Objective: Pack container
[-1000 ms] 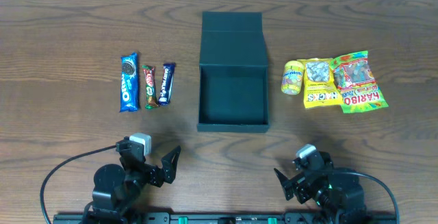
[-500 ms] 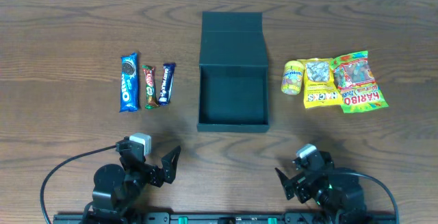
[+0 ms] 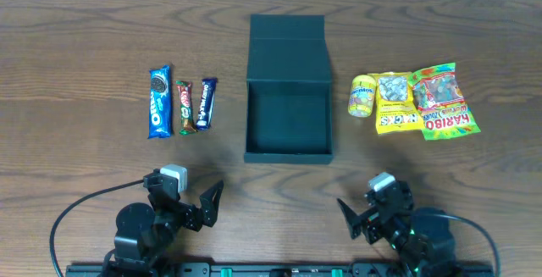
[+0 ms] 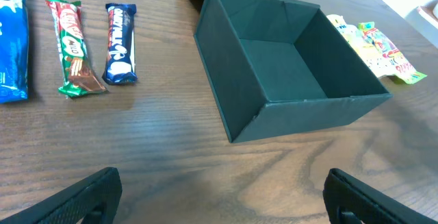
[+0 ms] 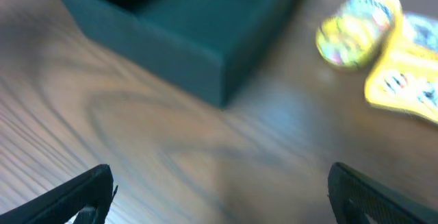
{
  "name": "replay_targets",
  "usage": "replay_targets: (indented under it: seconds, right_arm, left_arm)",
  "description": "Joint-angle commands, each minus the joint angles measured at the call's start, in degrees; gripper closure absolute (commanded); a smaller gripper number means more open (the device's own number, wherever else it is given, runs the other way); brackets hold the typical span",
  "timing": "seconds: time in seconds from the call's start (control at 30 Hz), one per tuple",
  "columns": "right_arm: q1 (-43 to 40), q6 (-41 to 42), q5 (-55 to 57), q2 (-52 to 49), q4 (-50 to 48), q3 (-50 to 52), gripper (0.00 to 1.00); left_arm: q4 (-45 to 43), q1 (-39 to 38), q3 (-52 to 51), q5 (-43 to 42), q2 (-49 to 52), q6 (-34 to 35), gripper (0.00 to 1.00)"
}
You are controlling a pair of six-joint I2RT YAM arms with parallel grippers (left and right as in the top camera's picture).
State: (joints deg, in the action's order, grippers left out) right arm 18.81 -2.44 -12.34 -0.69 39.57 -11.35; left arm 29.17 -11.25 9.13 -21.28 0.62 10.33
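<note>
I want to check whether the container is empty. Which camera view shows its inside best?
The overhead view: it looks straight down into the container, so its whole floor shows. The left wrist view is sharp but slanted; the near wall hides part of the inside. The right wrist view shows only a blurred corner.

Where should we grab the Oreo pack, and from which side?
Mid-length, across its short width, coming straight down from above. The Oreo pack lies flat with its long axis running away from the arms. Its left edge is free, but the green-and-red bar sits close on its right, so that finger probably has to drop into a narrow gap.
</note>
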Motion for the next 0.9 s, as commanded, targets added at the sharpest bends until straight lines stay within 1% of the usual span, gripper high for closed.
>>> replay_targets:
  seconds: [0.0,0.03,0.1,0.2,0.3,0.43,0.53,0.67,0.77,0.87]
  right_arm:
    - [-0.4,19.4,-12.3,0.4,-6.4,0.2,0.01]
    - [-0.4,28.4,-14.8,0.4,-8.4,0.2,0.01]
    - [-0.4,43.8,-17.4,0.4,-8.2,0.2,0.01]
    - [-0.4,46.6,-17.4,0.4,-8.4,0.2,0.01]
    - [-0.4,49.1,-17.1,0.4,-12.6,0.2,0.01]
    - [-0.4,49.2,-15.5,0.1,-21.2,0.0,0.01]
    - [-0.8,49.7,-10.4,-2.5,-21.7,-2.2,0.01]
    - [-2.9,42.2,-6.8,-11.2,-18.2,-9.5,0.01]
    - [-5.1,34.2,-4.3,-20.7,-13.4,-18.1,0.01]
    - [-7.3,26.8,1.0,-31.1,-6.5,-28.5,0.01]
  left_arm:
    - [-0.1,0.4,-1.0,-1.1,-0.4,0.0,0.05]
    - [-0.1,0.4,-1.0,-1.0,-0.4,0.0,0.05]
    - [-0.1,0.4,-1.0,-1.1,-0.4,0.0,0.05]
    - [-0.1,0.4,-1.0,-1.0,-0.4,0.0,0.05]
    - [-0.1,0.4,-1.0,-1.1,-0.4,0.0,0.05]
    - [-0.1,0.4,-1.0,-1.0,-0.4,0.0,0.05]
    - [-0.1,0.4,-1.0,-1.0,-0.4,0.0,0.05]
    - [-0.1,0.4,-1.0,-1.0,-0.4,0.0,0.05]
    - [-0.1,0.4,-1.0,-1.0,-0.4,0.0,0.05]
    - [-0.1,0.4,-1.0,-1.1,-0.4,0.0,0.05]
